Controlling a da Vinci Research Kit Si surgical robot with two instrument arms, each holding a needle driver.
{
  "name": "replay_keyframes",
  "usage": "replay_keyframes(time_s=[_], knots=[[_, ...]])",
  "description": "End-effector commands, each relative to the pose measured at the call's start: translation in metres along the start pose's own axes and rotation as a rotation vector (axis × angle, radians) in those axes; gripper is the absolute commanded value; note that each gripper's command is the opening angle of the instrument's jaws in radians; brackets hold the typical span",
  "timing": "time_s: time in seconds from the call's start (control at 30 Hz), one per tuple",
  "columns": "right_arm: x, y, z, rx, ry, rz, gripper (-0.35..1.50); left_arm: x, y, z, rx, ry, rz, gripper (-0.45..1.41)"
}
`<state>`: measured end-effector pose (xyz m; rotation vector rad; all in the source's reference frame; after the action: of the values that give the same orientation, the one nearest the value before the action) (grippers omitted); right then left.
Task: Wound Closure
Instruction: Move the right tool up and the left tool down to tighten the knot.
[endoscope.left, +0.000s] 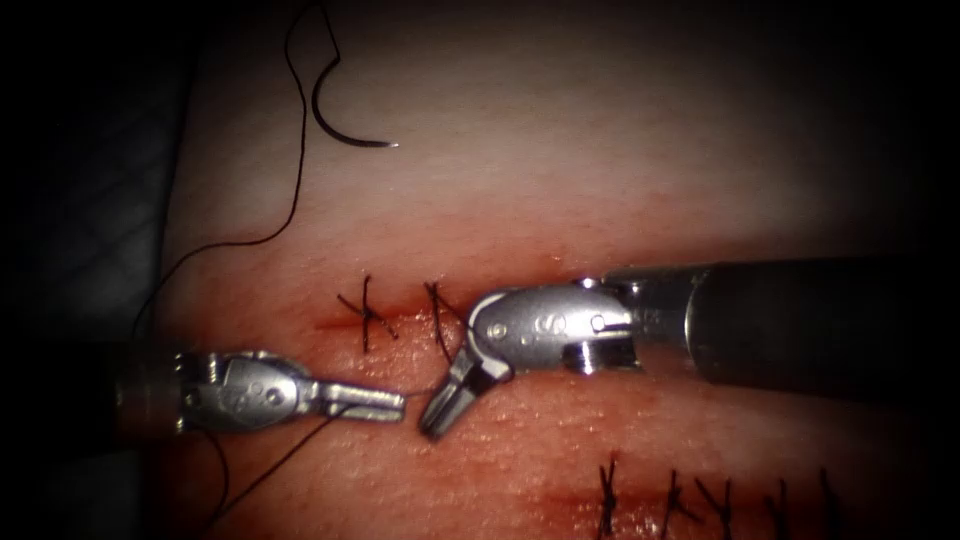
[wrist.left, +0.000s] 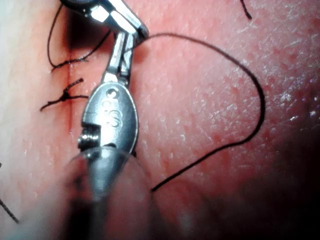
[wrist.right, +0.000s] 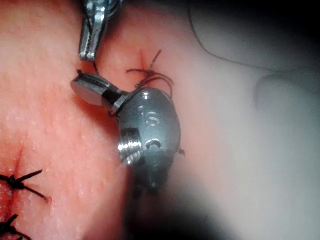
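My left hand (endoscope.left: 385, 403) lies low on the left, jaws together, clamped on the thread (endoscope.left: 297, 170) near their tips; how much it grips is hard to make out. The thread trails from there off the lower edge and also climbs the left side of the tissue (endoscope.left: 620, 150) to the needle (endoscope.left: 340, 125), which lies free on the tissue, well above the cut (endoscope.left: 400, 322), held by neither hand. Two stitches (endoscope.left: 366, 312) cross the cut. My right hand (endoscope.left: 440, 410) points down just beside the left one, jaws together; I cannot tell whether thread lies between them. More stitches (endoscope.left: 700, 495) sit lower right, cut off by the edge.
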<state>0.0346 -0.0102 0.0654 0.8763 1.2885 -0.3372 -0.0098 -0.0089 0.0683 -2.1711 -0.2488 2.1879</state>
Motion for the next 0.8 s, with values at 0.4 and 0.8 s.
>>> replay_keyframes(time_s=[0.4,0.8], knots=[[-0.0019,0.0045,-0.0048,-0.202,0.071,0.041,-0.35,0.0023,0.0115,0.0052,-0.172,0.003,-0.036,-0.45],[-0.0028,0.0075,-0.007,-0.268,0.065,0.066,-0.35,0.0057,0.017,0.0069,-0.29,0.041,-0.065,-0.45]])
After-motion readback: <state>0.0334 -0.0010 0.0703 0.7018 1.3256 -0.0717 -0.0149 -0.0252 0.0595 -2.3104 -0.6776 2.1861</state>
